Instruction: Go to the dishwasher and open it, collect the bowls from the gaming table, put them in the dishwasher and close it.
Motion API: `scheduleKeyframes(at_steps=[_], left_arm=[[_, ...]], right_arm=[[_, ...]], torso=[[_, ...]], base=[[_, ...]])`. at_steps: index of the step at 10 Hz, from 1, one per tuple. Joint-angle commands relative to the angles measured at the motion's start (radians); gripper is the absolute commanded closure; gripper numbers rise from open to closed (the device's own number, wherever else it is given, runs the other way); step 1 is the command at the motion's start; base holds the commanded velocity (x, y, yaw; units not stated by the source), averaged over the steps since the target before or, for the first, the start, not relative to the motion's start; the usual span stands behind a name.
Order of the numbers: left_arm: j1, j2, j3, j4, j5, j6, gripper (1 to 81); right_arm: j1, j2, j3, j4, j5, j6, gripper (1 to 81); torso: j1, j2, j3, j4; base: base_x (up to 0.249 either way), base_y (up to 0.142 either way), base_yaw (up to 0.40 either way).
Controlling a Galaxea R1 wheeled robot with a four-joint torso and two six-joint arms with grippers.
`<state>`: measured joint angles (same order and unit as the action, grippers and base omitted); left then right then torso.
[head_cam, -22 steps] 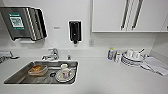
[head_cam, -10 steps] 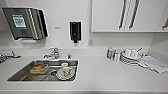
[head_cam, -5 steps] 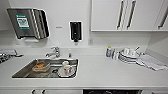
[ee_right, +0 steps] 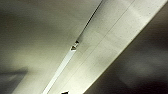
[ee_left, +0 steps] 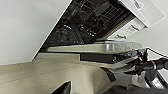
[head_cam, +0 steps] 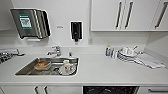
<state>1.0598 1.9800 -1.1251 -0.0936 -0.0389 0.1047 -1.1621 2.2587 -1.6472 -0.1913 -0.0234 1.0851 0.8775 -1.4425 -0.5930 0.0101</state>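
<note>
The dishwasher (head_cam: 110, 90) shows as a dark opening under the white counter (head_cam: 105, 70), at the lower edge of the head view. In the left wrist view its dark interior with wire racks (ee_left: 92, 18) lies open, and the lowered door (ee_left: 100, 47) shows its steel edge. A dark tip of my left gripper (ee_left: 65, 89) juts in at that view's edge. A small dark tip of my right gripper (ee_right: 65, 92) shows over pale floor or cabinet surfaces. The gaming table and its bowls are out of view.
A steel sink (head_cam: 27, 71) holds a dish (head_cam: 42, 65) with something orange and white cups (head_cam: 67, 68). Stacked plates and cups (head_cam: 127, 53) and a cloth (head_cam: 148, 61) lie at the counter's right. A towel dispenser (head_cam: 30, 23), a soap dispenser (head_cam: 75, 31) and wall cabinets (head_cam: 125, 15) hang above.
The whole head picture has shifted: the camera has drawn back or tilted down, so the counter's front edge and the dark dishwasher opening have come into sight below.
</note>
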Motion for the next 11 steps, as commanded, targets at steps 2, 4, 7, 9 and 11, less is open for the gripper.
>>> scheduleKeyframes(at_steps=[2, 4, 7, 9, 11], left_arm=[[-0.083, -0.036, 0.030, 0.009, 0.030, 0.006, 1.0], [-0.077, -0.027, 0.030, 0.011, 0.031, 0.007, 1.0], [-0.065, -0.035, 0.037, 0.018, 0.031, 0.007, 1.0], [-0.048, -0.024, 0.028, 0.028, 0.028, 0.007, 1.0], [-0.027, -0.013, 0.028, 0.034, 0.025, 0.009, 1.0]], right_arm=[[0.025, 0.063, -0.054, -0.022, -0.125, -0.021, 1.0], [0.011, 0.077, -0.069, -0.022, -0.122, -0.019, 1.0], [-0.021, 0.102, -0.100, -0.030, -0.100, -0.021, 1.0], [-0.043, 0.139, -0.153, -0.036, -0.090, -0.024, 1.0], [-0.066, 0.169, -0.189, -0.053, -0.082, -0.024, 1.0]], torso=[[0.000, 0.000, 0.000, 0.000], [0.000, 0.000, 0.000, 0.000], [0.000, 0.000, 0.000, 0.000], [0.001, 0.000, 0.000, 0.000], [0.000, 0.000, 0.000, 0.000]], base=[[-0.077, 0.000, 0.000], [-0.077, 0.000, 0.000], [-0.078, 0.000, 0.000], [-0.079, 0.000, 0.000], [-0.079, 0.000, 0.000]])
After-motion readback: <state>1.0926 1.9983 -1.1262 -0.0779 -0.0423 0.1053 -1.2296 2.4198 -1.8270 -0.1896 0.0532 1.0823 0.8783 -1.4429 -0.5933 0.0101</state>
